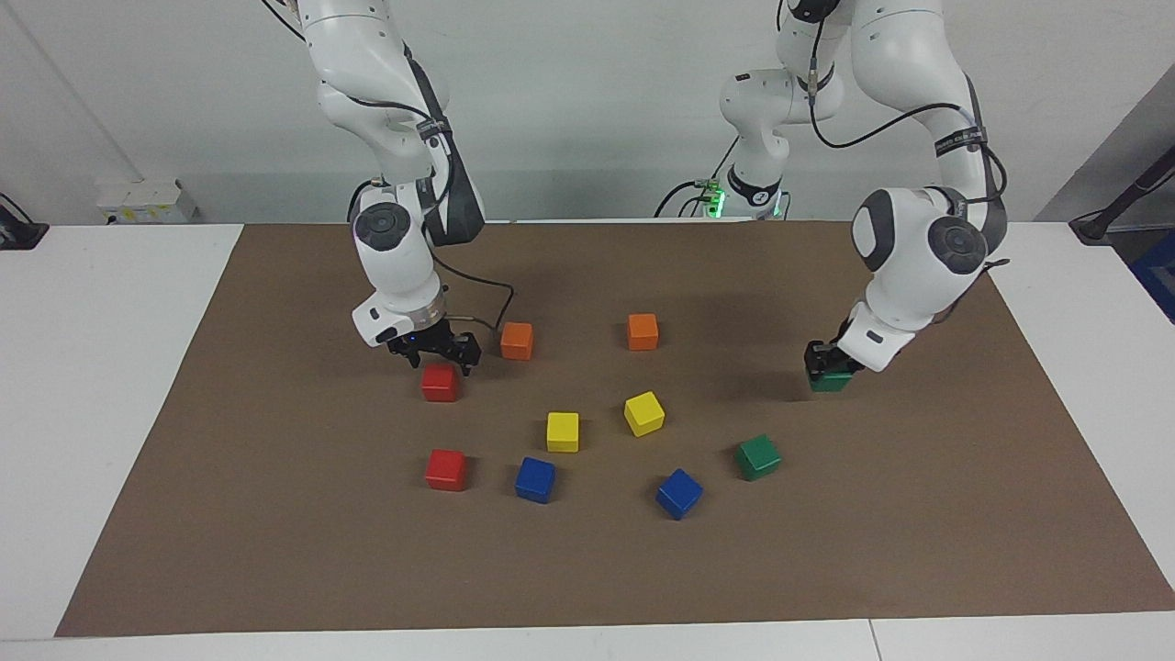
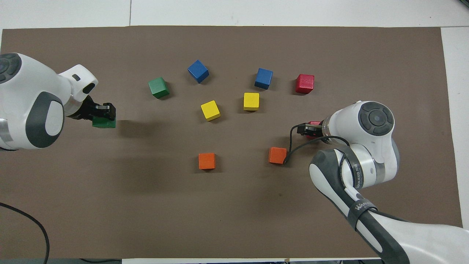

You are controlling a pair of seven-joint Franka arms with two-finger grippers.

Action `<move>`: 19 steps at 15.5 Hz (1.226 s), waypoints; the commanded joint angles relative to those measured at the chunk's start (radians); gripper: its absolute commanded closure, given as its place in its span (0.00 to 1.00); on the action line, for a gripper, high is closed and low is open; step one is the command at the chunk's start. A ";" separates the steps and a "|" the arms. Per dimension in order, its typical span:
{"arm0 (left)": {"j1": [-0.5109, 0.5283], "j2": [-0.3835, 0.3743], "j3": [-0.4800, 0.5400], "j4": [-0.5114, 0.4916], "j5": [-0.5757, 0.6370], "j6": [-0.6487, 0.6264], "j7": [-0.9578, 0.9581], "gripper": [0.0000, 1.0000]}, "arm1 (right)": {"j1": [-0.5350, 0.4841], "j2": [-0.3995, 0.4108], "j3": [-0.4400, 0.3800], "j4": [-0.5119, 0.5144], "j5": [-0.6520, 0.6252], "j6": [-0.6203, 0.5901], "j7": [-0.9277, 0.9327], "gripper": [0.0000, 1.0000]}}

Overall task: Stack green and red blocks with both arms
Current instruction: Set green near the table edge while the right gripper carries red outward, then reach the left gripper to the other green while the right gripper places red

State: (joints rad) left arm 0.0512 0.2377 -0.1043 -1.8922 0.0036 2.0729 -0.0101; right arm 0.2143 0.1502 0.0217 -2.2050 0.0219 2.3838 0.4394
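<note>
A brown paper-like mat [image 1: 275, 514] covers most of the white bench, its surface flat and dull. On it sit small matte cubes with plain faces and crisp edges.

The left gripper [image 1: 829, 365] is near the left arm's end of the mat, its black fingers clamped on the sides of a dark green block [image 1: 832, 380] that is lifted clear of the mat. The second green block [image 1: 758, 456] lies closer to the mat's edge away from the robots, turned slightly askew.

The right gripper [image 1: 436, 352] hangs directly over a bright red block [image 1: 441, 383] toward the right arm's end, fingers spread apart just above the block's top, not gripping it. The other red block [image 1: 446, 469] sits square, farther from the robots than the first.

Between the two arms lie two orange cubes [image 1: 517, 341] [image 1: 643, 331] toward the robots' edge, two yellow cubes [image 1: 563, 431] [image 1: 643, 413] in the middle, and two blue cubes [image 1: 535, 479] [image 1: 679, 493] toward the edge away from the robots, one blue one turned corner-on.
</note>
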 commanded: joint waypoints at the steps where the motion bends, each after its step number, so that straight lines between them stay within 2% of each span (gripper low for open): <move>1: 0.048 0.003 -0.011 -0.018 0.032 0.055 0.047 1.00 | -0.012 -0.012 0.000 -0.025 -0.010 0.032 -0.036 0.00; 6: 0.081 0.035 -0.011 -0.045 0.091 0.122 0.078 1.00 | -0.010 0.020 -0.002 -0.024 -0.008 0.080 -0.033 0.00; 12: 0.105 0.041 -0.011 -0.103 0.093 0.200 0.058 1.00 | -0.015 0.037 -0.003 -0.021 -0.010 0.100 -0.030 0.00; 14: 0.105 0.045 -0.011 -0.129 0.093 0.237 0.047 1.00 | -0.032 0.042 -0.003 -0.022 -0.011 0.114 -0.031 0.07; 15: 0.105 0.045 -0.011 -0.131 0.093 0.239 0.026 1.00 | -0.032 0.042 -0.003 -0.022 -0.011 0.112 -0.031 0.15; 16: 0.104 0.045 -0.011 -0.131 0.093 0.236 0.021 0.94 | -0.032 0.042 -0.003 -0.022 -0.011 0.114 -0.033 0.28; 17: 0.105 0.045 -0.011 -0.133 0.093 0.236 0.022 0.44 | -0.035 0.042 -0.003 -0.022 -0.010 0.112 -0.031 0.39; 18: 0.105 0.045 -0.011 -0.134 0.093 0.237 0.027 0.00 | -0.035 0.042 -0.003 -0.022 -0.011 0.111 -0.031 0.45; 19: 0.107 0.045 -0.011 -0.130 0.093 0.237 0.032 0.00 | -0.035 0.042 -0.003 -0.024 -0.010 0.110 -0.030 0.48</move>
State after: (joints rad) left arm 0.1457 0.2865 -0.1054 -1.9913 0.0738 2.2721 0.0384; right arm 0.1930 0.1913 0.0123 -2.2172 0.0214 2.4697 0.4245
